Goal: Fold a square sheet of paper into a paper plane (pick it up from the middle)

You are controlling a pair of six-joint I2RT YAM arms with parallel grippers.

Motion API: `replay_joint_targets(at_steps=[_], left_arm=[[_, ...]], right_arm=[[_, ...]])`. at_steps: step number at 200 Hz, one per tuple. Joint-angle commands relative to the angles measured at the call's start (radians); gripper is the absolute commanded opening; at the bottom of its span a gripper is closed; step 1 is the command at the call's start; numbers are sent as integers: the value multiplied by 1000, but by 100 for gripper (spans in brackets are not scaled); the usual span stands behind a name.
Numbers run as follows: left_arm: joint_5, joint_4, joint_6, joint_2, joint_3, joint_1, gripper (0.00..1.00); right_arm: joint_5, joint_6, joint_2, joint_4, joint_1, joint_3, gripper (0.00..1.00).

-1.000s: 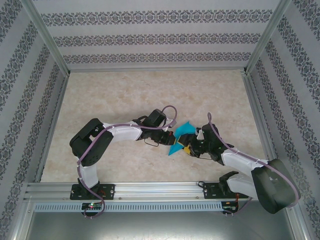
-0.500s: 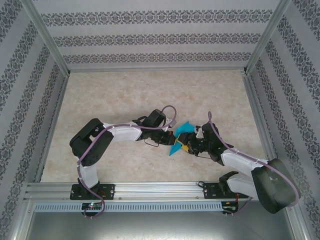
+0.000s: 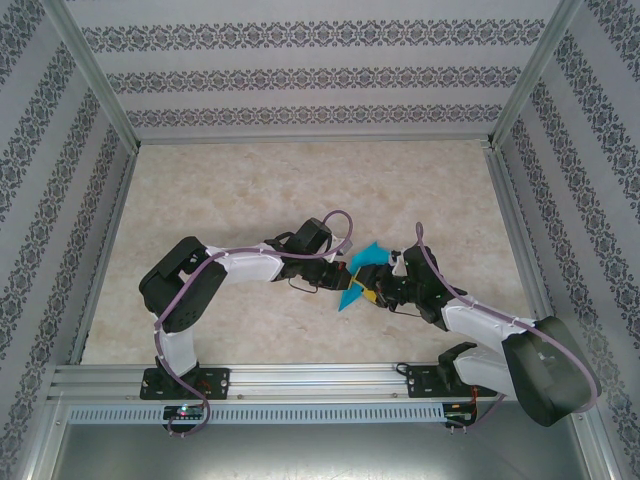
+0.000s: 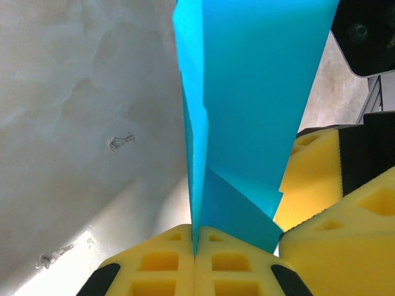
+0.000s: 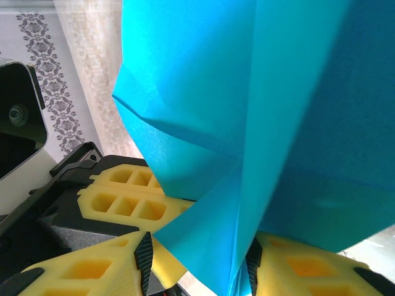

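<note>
The turquoise-blue sheet of paper (image 3: 360,272), folded along a centre crease into a pointed, plane-like shape, hangs above the table between the two arms. My left gripper (image 3: 343,280) is shut on its folded edge, and in the left wrist view the yellow pads (image 4: 166,259) meet with the paper (image 4: 247,111) rising from the seam. My right gripper (image 3: 376,292) faces it from the right. Its jaws stand apart around the paper's lower folds (image 5: 247,154), with the layers running down between the pads (image 5: 290,265). The right gripper (image 5: 197,253) does not pinch the paper flat.
The marble-patterned table (image 3: 250,190) is walled by aluminium rails (image 3: 100,250) and patterned panels. The two grippers are nearly touching; the right gripper's yellow fingers (image 4: 321,185) show in the left wrist view and the left's (image 5: 123,191) in the right wrist view.
The right gripper's jaws have narrowed around the paper. The paper's upper flap has drawn in slightly. Both arms have barely shifted.
</note>
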Motion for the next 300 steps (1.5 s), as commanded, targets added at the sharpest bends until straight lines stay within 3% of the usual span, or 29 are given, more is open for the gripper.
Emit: replay_joint_targets(at_steps=[1,16,95,165,224,269,300], left_arm=[[43,14,5,-23,13,-1,2],[50,22,-1,-28,11,-1,2],[55,38,-21,-52,-2,5,1],[73,53,-41,-41,0,5,2],[85,62,-54,-35,2,5,3],[83,53,-50,-40,0,5,8],[81,49,-50,-61,-8,6,15]], right_arm=[[10,35,-1,89,12,-16,46],[5,51,4,105,9,-19,45],[55,-65,-45,-153,6,17,32],[47,-50,-36,-92,8,17,20],[57,-58,-34,-84,13,18,18],[64,-88,-23,-119,14,38,12],[101,-170,-33,-257,14,88,5]])
